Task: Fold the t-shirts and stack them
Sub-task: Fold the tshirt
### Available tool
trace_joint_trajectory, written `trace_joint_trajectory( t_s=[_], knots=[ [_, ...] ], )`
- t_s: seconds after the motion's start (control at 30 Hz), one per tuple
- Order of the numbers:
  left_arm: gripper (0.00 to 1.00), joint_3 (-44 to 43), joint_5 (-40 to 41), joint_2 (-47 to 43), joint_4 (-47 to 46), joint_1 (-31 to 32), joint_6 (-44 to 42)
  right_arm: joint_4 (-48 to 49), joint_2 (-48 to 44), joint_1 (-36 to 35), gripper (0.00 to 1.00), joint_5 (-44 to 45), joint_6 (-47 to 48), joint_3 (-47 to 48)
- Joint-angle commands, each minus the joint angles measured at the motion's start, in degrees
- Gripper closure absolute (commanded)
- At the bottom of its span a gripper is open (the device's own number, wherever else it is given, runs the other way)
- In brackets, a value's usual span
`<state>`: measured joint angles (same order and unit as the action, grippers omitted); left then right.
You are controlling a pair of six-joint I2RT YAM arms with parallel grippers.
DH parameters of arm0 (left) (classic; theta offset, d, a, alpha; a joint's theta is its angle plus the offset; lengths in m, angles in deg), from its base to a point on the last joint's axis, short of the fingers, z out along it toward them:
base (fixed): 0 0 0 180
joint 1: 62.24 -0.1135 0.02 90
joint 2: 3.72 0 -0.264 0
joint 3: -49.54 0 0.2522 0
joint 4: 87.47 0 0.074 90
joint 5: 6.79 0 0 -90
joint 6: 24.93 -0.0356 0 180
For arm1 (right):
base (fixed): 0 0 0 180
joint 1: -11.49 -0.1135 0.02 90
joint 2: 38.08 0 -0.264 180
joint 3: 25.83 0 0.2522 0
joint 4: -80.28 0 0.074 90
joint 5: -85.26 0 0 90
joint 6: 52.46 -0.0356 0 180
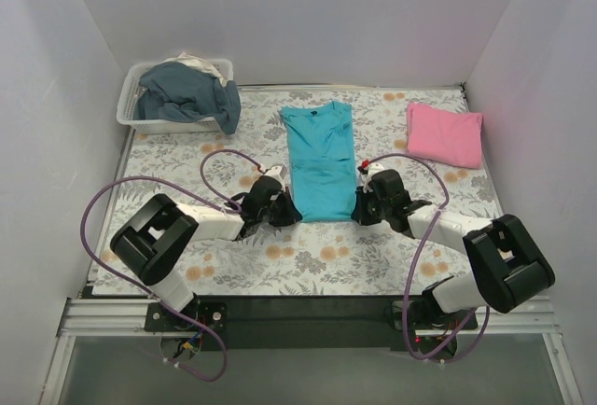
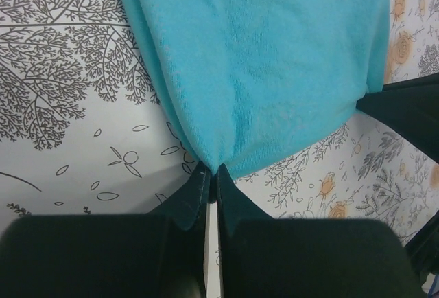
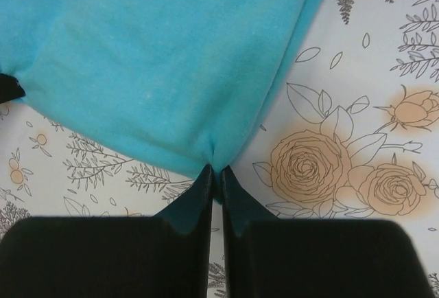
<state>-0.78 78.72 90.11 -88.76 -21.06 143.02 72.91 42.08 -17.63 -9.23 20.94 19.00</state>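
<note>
The turquoise t-shirt (image 1: 320, 158) lies in a long narrow strip down the middle of the table, collar at the far end. My left gripper (image 1: 286, 211) is shut on its near left corner; in the left wrist view the cloth (image 2: 267, 64) bunches into my gripper (image 2: 213, 173). My right gripper (image 1: 360, 207) is shut on its near right corner; in the right wrist view the cloth (image 3: 158, 58) puckers into my gripper (image 3: 215, 173). The pink t-shirt (image 1: 445, 133) lies folded at the far right.
A white plastic bin (image 1: 166, 123) at the far left holds dark blue-grey clothes (image 1: 187, 93) that hang over its rim. The table has a floral cloth (image 1: 317, 256). White walls close in on three sides.
</note>
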Motion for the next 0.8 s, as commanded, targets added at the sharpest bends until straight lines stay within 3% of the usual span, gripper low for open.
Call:
trace_joint_trajectory(
  t_s=[0.0,0.5,0.6,0.77],
  knots=[
    [1.0,1.39,-0.52,-1.0,2.3,1.0,-0.79,-2.17,-2.63,-1.63,0.99,0.27,-0.45,-1.97],
    [1.0,15.9,1.24,-24.19,8.19,5.04,5.28,-15.88,-24.33,-16.22,0.99,7.04,-11.52,-10.15],
    [1.0,14.68,2.9,-27.36,9.07,5.13,5.02,-16.5,-26.45,-16.4,0.99,8.44,-11.09,-8.14],
    [1.0,5.63,7.73,-25.45,10.39,5.13,0.64,-16.68,-23.92,-16.23,0.99,13.88,-5.66,0.98]
  ],
)
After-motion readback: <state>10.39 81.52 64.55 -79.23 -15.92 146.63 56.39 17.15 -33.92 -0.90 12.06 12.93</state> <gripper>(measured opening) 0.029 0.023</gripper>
